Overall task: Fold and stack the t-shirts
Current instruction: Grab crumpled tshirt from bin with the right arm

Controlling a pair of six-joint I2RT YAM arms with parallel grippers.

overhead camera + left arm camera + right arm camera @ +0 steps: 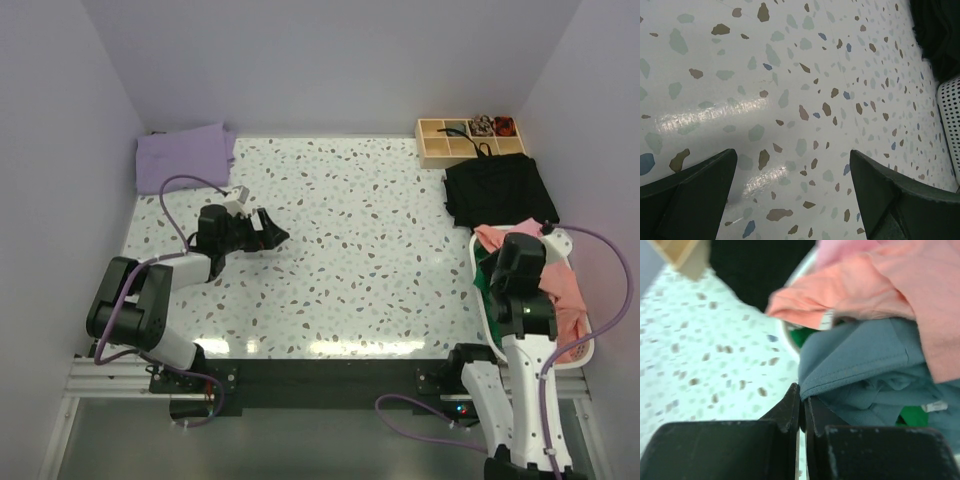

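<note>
From above, the right arm [522, 290] hides most of the basket [590, 347] (only salmon-pink and green cloth [568, 290] shows beside it).

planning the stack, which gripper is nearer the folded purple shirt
Left. The left gripper is a little nearer and right of the lavender t-shirt; the right gripper is far across, at the basket.

Folded t-shirt [185, 155] far-left; t-shirts [563, 285] in basket [590, 350] right; tray [433, 150] behind.

L claw [792, 157] wide open, low; R claw [800, 390] pinched shut
</note>
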